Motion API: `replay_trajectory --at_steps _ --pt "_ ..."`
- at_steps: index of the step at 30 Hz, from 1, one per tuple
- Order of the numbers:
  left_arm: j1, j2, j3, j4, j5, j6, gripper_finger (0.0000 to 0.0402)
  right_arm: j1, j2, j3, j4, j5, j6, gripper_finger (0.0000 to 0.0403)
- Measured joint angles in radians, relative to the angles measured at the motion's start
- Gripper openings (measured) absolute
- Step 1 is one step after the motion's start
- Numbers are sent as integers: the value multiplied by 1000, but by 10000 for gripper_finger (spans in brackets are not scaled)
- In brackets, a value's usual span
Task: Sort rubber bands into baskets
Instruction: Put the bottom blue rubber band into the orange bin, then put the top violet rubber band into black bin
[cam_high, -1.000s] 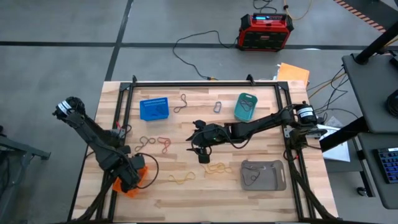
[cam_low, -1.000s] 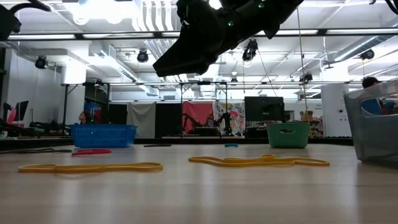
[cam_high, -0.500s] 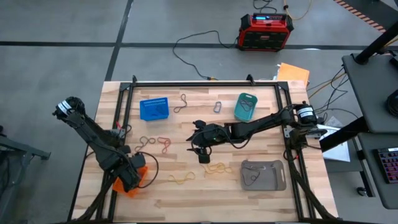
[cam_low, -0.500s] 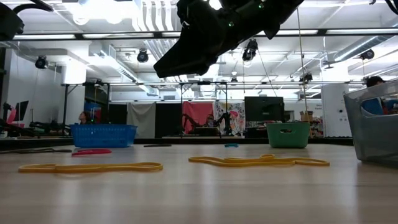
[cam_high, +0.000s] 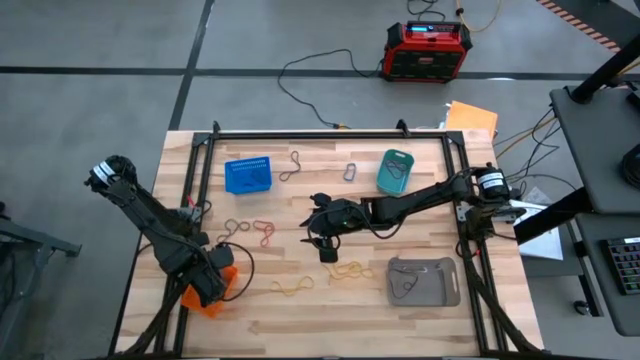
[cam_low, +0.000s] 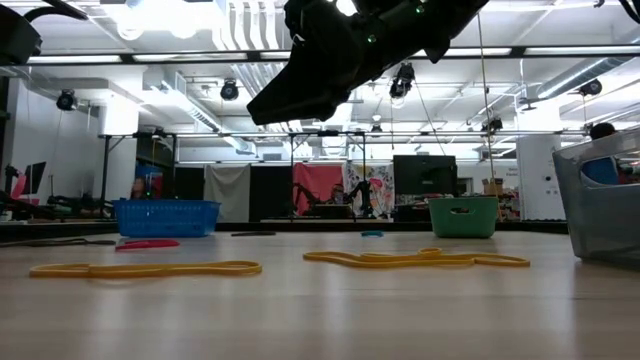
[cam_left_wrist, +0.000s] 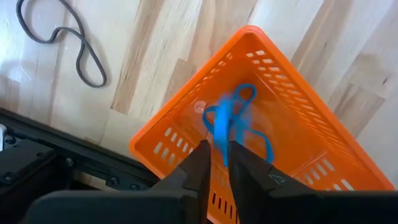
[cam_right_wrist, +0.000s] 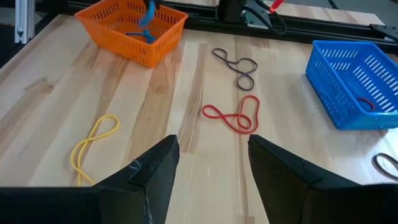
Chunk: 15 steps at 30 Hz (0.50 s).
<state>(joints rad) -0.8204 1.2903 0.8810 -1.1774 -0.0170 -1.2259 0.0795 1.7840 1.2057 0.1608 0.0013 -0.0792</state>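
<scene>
1. Rubber bands here are thin, light, floppy elastic loops. They should stretch and snag rather than slide, so I would pinch one strand where a loop lifts off the wood. The thin blue rubber band (cam_left_wrist: 222, 124) hangs inside the orange rectangular plastic basket (cam_left_wrist: 186, 92) at the near left corner of the pale wooden table (cam_high: 300, 320).
2. The left gripper (cam_left_wrist: 217, 148) points steeply down over that basket. Its fingers are almost together, with the blue strand caught between them.
3. A little farther in, two yellow-tan loops (cam_high: 292, 287) (cam_high: 348, 270) lie flat on the wood. The wide flat grey basket (cam_high: 447, 268) sits to their right with a dark loop inside.
4. At mid-table the right gripper (cam_right_wrist: 213, 142) hovers clear of the surface on an outstretched arm. Its fingers are spread and hold nothing.
5. To its left lie a red loop (cam_right_wrist: 235, 117) and a grey-brown loop (cam_right_wrist: 239, 67), side by side and twisted into figure-eights.
6. Farthest off stand the blue rectangular basket (cam_high: 247, 175) on the left and the teal rounded basket (cam_high: 383, 180) on the right. Two more loops lie between them.
</scene>
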Motion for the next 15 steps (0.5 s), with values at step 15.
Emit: replay_trajectory --at_steps 15 --pt "3 0 63 60 -134 95 84 -2 0 0 0 0 1 192"
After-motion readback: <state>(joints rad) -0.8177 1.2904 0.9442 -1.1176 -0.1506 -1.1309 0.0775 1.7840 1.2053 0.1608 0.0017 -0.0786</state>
